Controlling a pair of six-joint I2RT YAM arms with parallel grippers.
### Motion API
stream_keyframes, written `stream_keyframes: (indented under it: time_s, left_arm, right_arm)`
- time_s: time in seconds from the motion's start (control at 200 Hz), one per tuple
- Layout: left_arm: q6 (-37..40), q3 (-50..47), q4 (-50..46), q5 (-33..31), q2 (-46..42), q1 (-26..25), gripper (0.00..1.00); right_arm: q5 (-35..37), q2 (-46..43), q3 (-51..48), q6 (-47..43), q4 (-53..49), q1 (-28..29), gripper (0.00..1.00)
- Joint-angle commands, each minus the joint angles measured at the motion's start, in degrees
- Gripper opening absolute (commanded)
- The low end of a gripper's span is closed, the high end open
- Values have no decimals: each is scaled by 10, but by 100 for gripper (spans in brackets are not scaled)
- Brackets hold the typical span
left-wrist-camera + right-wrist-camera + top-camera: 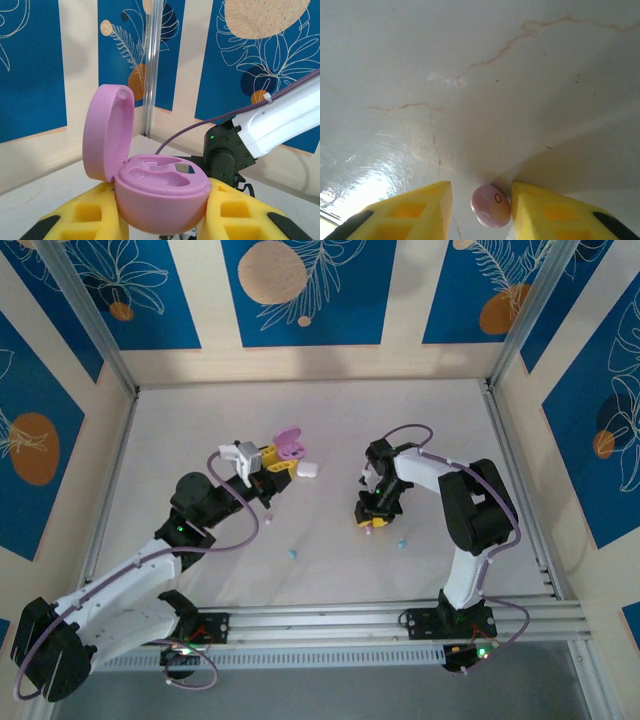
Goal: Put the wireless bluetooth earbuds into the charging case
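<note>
My left gripper [268,461] [161,200] is shut on the pink charging case [290,445] [162,192], its yellow pads [85,212] pressing both sides of the base. The lid stands open and both earbud wells are bare. A pink earbud [491,205] [368,530] lies on the white table between the yellow fingers [425,207] of my right gripper [370,518] [481,186]. The jaws are open: the earbud sits close against the right finger, with a gap to the left one. Two teal earbuds [292,553] [401,542] lie on the table nearer the arm bases.
A shut white case [308,469] lies just right of the pink one. A tiny pale piece [268,519] lies near the left arm. The right arm [270,127] crosses behind the case in the left wrist view. Walls and metal posts [510,330] ring the table.
</note>
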Motion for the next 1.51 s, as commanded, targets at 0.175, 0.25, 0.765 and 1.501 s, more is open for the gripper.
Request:
stream_keyframes:
  time_s: [0.175,0.25,0.765,1.501]
  left_arm:
    - [-3,2,7,-8,-7,-3,29]
    - [-3,1,7,-8,-6,-3,29]
    - [-6,4,8,-8,-3,-3,29]
    - [-10,5,17,-5,5,-3,30]
  right_arm:
    - [-9,-21,-11,-3,-29,3,31]
    - [-19,-27,-11,0,-24,3,30]
    - [-31,-9,-6,8,-4,4,32]
    - [19,22,6,14,-10,34,27]
